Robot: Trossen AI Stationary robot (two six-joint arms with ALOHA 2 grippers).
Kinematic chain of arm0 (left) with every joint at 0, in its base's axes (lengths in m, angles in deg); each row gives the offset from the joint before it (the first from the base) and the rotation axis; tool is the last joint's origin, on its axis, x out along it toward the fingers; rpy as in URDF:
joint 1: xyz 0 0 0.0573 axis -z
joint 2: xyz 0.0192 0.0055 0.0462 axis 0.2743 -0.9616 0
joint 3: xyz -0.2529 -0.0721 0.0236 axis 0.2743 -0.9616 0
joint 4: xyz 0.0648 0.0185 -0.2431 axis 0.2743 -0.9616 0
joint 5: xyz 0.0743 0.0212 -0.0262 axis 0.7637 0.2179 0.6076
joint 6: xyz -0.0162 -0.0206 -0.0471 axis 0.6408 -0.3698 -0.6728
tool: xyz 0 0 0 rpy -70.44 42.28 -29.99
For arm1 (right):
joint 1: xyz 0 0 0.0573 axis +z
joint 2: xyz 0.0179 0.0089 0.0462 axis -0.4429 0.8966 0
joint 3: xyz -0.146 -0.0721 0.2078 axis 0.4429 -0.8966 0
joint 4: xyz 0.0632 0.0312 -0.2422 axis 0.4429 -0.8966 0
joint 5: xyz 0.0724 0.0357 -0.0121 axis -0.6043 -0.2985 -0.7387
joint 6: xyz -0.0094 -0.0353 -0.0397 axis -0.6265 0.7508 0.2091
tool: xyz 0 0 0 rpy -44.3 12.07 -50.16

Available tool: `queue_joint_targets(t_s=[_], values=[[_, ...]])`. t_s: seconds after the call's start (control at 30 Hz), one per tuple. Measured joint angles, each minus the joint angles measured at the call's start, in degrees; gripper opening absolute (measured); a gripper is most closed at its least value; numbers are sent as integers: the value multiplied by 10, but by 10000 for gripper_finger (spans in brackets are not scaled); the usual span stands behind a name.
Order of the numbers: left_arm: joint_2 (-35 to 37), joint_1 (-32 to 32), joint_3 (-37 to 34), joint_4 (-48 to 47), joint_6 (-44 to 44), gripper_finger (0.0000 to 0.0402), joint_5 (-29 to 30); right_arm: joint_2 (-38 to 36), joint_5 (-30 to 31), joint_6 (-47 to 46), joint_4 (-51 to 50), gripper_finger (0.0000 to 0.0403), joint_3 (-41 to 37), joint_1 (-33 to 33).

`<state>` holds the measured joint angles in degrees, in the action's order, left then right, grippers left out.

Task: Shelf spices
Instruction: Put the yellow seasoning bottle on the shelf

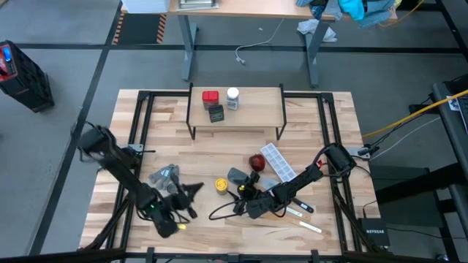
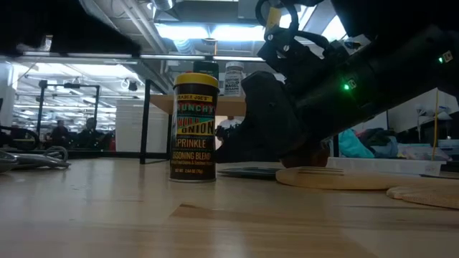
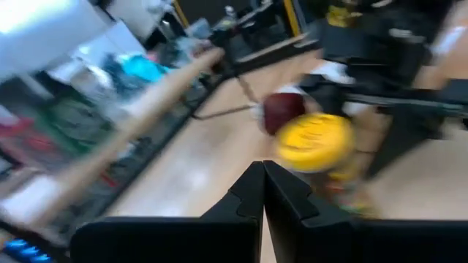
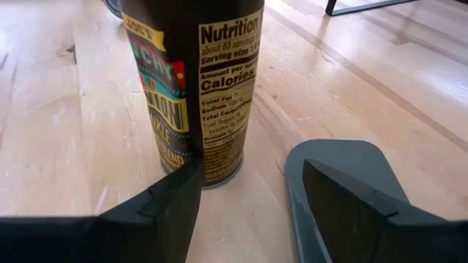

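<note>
The yellow-lidded amber jar [image 1: 221,185] stands upright on its base on the tabletop; its label shows in the low view [image 2: 195,129]. The red tin [image 1: 210,97], dark tin [image 1: 216,113] and white-capped jar [image 1: 232,98] stand on the shelf's [image 1: 256,109] wooden top. My right gripper [image 1: 240,196] is open and low beside the jar [image 4: 194,88]. The jar is in front of one finger [image 4: 164,201], not in the gap. My left gripper [image 1: 196,191] is shut in the air on the jar's other side, and its wrist view shows the yellow lid [image 3: 314,139] ahead. My right gripper has one finger close against the jar's lower wall [image 4: 191,157], coming in level from the table's right. I cannot tell whether it touches. The jar stays upright on the table.
Grey measuring spoons [image 1: 164,177] lie left of the jar. The dark red dish [image 1: 256,161], a white ridged tray [image 1: 278,162] and a grey piece [image 1: 238,175] sit behind the right gripper. White sticks [image 1: 307,225] lie near the front edge.
</note>
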<state>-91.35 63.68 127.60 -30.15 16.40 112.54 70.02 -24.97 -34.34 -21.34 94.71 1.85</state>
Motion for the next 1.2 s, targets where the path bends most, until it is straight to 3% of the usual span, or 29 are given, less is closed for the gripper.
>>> queue_joint_targets(t_s=[0.13,0.3,0.4,0.6,0.7,0.8,0.87,1.0,1.2], values=[[107,0,0,-216,-97,3,11,0,0,0,0,244,0,0],[226,0,0,-532,-334,3,-3,0,0,0,0,244,0,0],[275,2,-14,-638,-448,3,2,0,0,0,1,244,0,0],[350,21,-121,-639,-541,3,43,0,-1,0,1,244,0,0],[370,32,-200,-616,-643,3,91,0,-1,0,1,244,0,0],[374,44,-276,-596,-772,3,95,0,-1,0,1,244,0,0],[368,52,-288,-599,-847,3,77,0,-1,1,1,244,0,0],[353,72,-278,-578,-832,3,97,0,-8,2,1,244,1,0],[350,86,-281,-464,-750,3,97,0,-12,2,1,244,1,0]])
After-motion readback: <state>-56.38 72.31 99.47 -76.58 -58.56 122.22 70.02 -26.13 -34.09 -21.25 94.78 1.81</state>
